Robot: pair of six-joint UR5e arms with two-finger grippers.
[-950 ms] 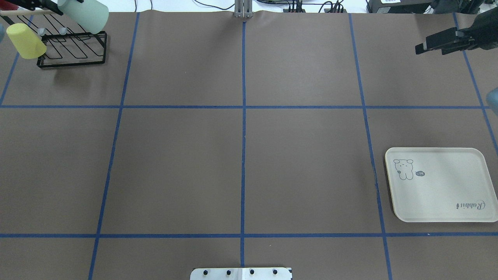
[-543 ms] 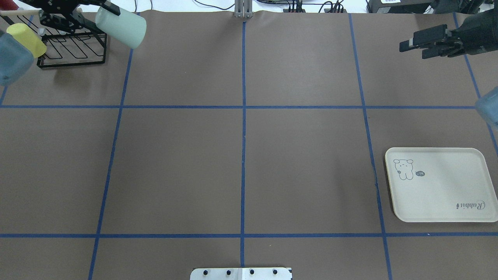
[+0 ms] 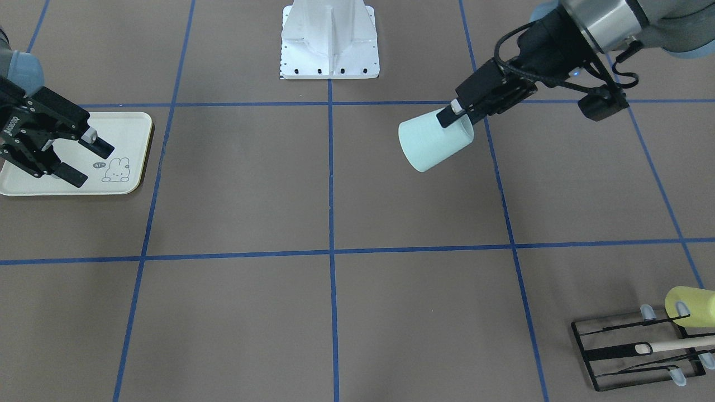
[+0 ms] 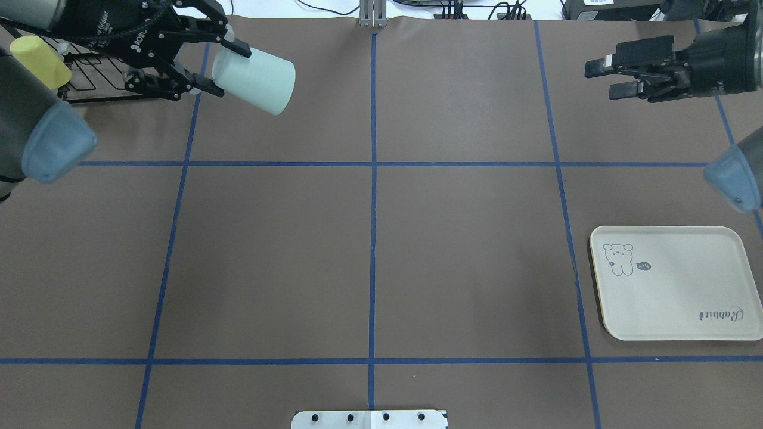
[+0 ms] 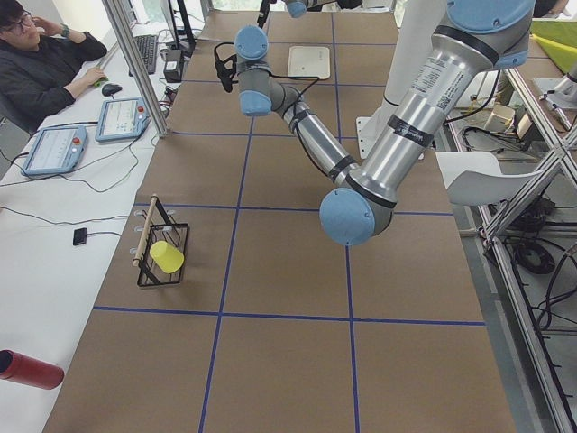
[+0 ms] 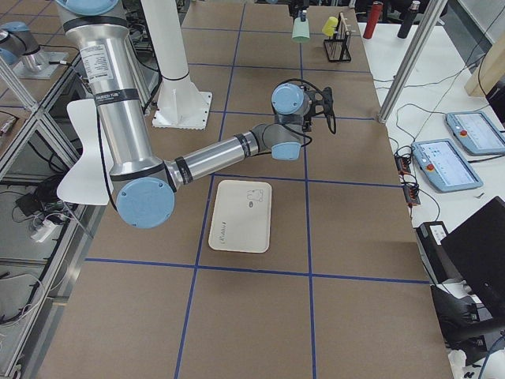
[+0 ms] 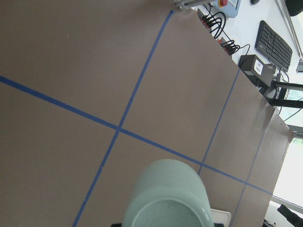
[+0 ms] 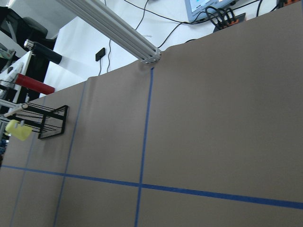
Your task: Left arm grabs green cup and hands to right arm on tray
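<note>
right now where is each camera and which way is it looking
Overhead: behind the base, looking forward and down; left gripper holding the green cup, right gripper.
Front-facing: across the table, facing the base; both grippers.
Exterior left: table's left end; left arm near.
Exterior right: table's right end; right arm near.
Left wrist: past the cup at the table; no arm.
Right wrist: toward the wire rack; no arm.
Shared: front-facing and overhead both show the tray.

Between my left gripper [image 4: 229, 70], which grips the green cup [image 4: 259, 80], and my right gripper [image 4: 601, 79], I see only bare brown tabletop [image 4: 465, 107]. The black wire rack [image 3: 614, 353] with its yellow cup [image 3: 692, 306] stands at the far left corner. The tray [image 4: 673, 298] lies on the right, toward the near edge.
</note>
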